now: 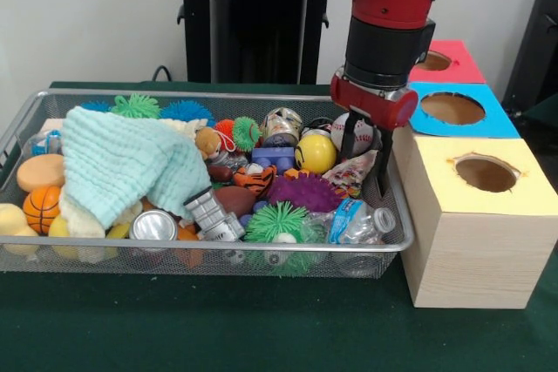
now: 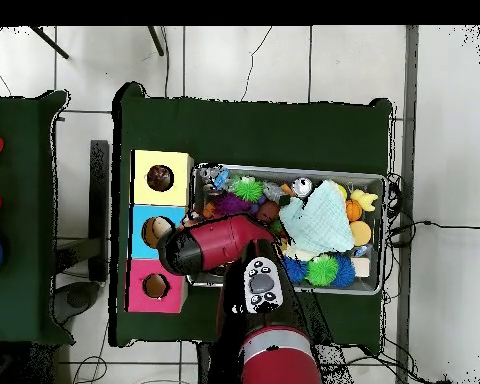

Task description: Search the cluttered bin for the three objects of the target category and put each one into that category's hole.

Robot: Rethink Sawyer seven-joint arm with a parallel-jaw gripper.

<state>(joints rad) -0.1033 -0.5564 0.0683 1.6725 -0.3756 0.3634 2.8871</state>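
Bin [image 1: 26, 119] crammed with toys; the gripper [image 1: 367, 158] hangs open and empty at its right edge, near the boxes [image 1: 475, 241] on the surface [image 1: 261, 328].

Place: robot lab — pedestal arm [image 1: 384, 6] | tiled floor [image 2: 284, 60] | loose cables [image 2: 254, 60]

front view close, overhead high; both share bin [image 1: 397, 237] [image 2: 376, 180].

The red arm [image 2: 216, 245] is reaching across the bin's [image 2: 374, 180] end nearest three boxes, yellow [image 2: 144, 190], blue [image 2: 139, 215] and pink [image 2: 139, 270], each holed. A pale green cloth [image 2: 319, 225] is lying over toys inside, on the green surface [image 2: 264, 130].
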